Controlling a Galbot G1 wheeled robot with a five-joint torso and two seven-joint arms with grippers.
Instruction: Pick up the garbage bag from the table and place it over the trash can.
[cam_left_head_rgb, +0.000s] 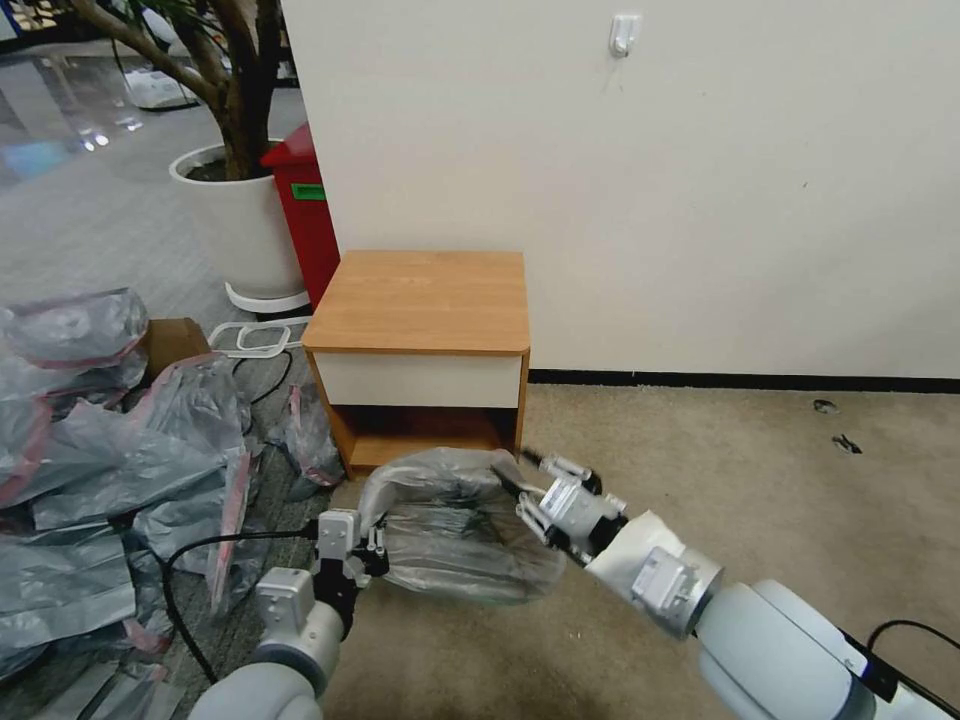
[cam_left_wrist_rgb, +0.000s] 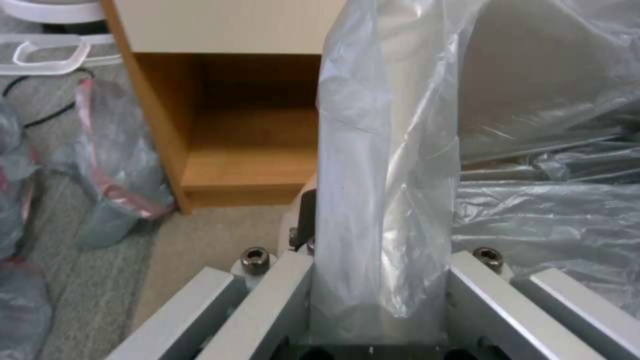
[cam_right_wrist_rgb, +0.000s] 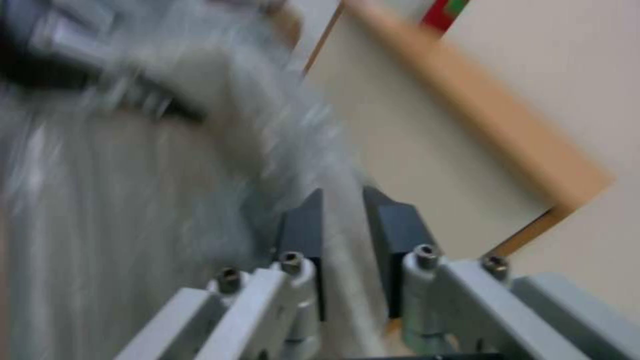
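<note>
The garbage bag (cam_left_head_rgb: 455, 535), thin grey plastic, is held up open above the carpet in front of the table (cam_left_head_rgb: 420, 290). No trash can shows under the bag. At the bag's left edge my left gripper (cam_left_head_rgb: 372, 548) is nearly shut on the film; in the left wrist view a strip of the bag (cam_left_wrist_rgb: 380, 165) runs up between its fingers (cam_left_wrist_rgb: 293, 280). At the bag's right edge my right gripper (cam_left_head_rgb: 530, 492) is closing on a fold of film, which the right wrist view shows between the dark pads (cam_right_wrist_rgb: 303, 235). The tabletop is bare.
A heap of similar grey pink-edged bags (cam_left_head_rgb: 100, 460) and a black cable (cam_left_head_rgb: 200, 545) cover the floor on the left. Behind them are a cardboard box (cam_left_head_rgb: 172, 340), a white planter (cam_left_head_rgb: 240, 225) and a red bin (cam_left_head_rgb: 305, 210). Open carpet (cam_left_head_rgb: 760, 480) lies to the right, below the wall.
</note>
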